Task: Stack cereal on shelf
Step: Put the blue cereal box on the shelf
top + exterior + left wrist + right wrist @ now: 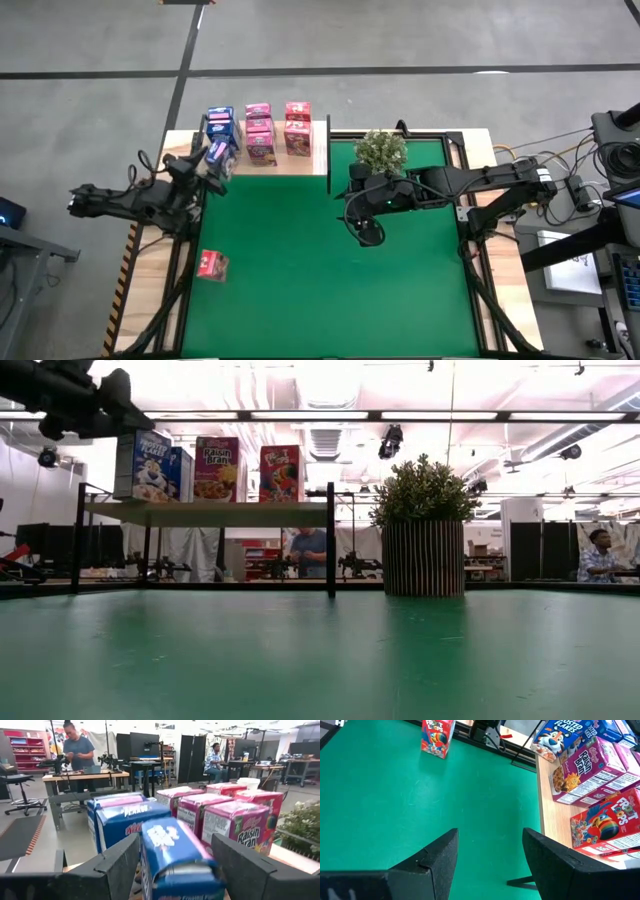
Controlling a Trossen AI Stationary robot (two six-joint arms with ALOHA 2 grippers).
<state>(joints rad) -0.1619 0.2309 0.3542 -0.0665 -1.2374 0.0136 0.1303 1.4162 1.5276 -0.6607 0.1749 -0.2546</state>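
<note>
- High view: left gripper (213,160) sits at the shelf (318,150)'s near left corner, about 10 o'clock on the table, with a blue cereal box (219,156) between its fingers. Other cereal stands in rows on the board: blue boxes (219,122), pink ones (259,132), a red-pink pair (297,128). One stray box (212,265) lies on the green mat at 8 o'clock, near its left edge.
- High view: right gripper (368,231) waits over mid-mat, just past the potted plant (381,152).
- Low view: shelf board is raised on black uprights; boxes stand upright on top. Left arm is at 10 o'clock by the blue box.
- Left wrist view: jaws are spread, gaps showing on both sides of the blue box; looks like a release, not a grip.
- Right wrist view: jaws apart, holding nothing; stray box (437,737) sits at 12 o'clock.
- Advice: back the left gripper straight out and up, no sideways drift, or a finger clips the box and topples the blue row behind it. Then go for the stray.
</note>
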